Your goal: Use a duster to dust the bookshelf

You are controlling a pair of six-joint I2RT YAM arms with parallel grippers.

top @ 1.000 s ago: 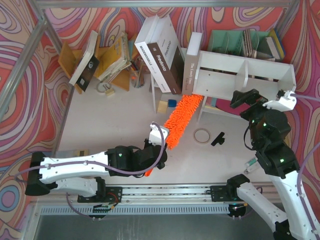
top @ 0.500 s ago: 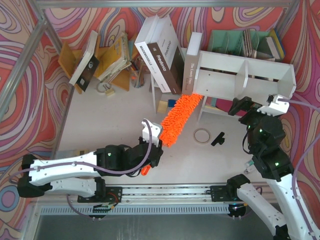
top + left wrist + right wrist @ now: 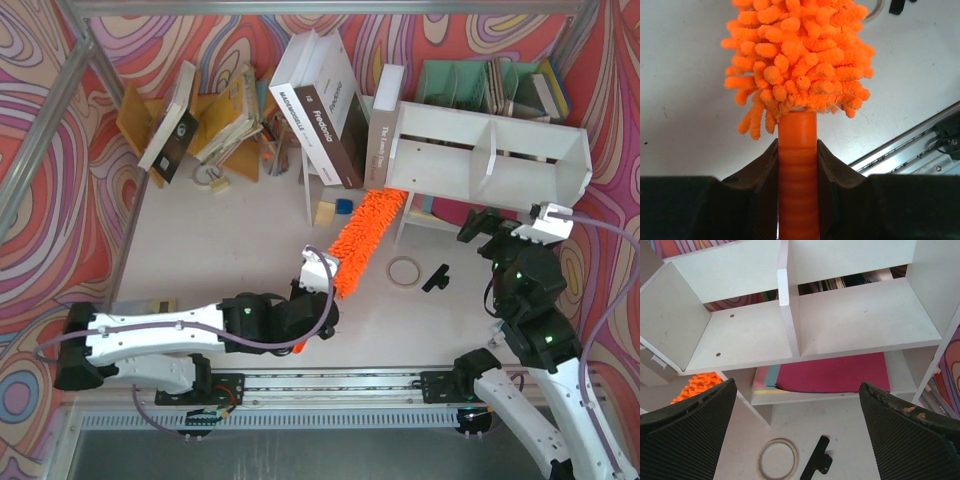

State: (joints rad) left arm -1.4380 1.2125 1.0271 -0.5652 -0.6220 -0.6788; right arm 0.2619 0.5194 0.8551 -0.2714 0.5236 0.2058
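While the left hand (image 3: 318, 288) clamped the duster (image 3: 362, 240) in the top view, its long axis slanted away-right, tip at the bookshelf's (image 3: 480, 150) left end. The left wrist view showed fingers (image 3: 760, 172) tight on its handle. In the right wrist view, the right hand (image 3: 797, 420) gaped empty before both compartments.

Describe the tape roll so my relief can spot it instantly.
Find the white bookshelf at back right. On the table just in front of it, between the orange duster and a small black clip, lies the tape roll. It alone is a flat, pale, hollow ring.
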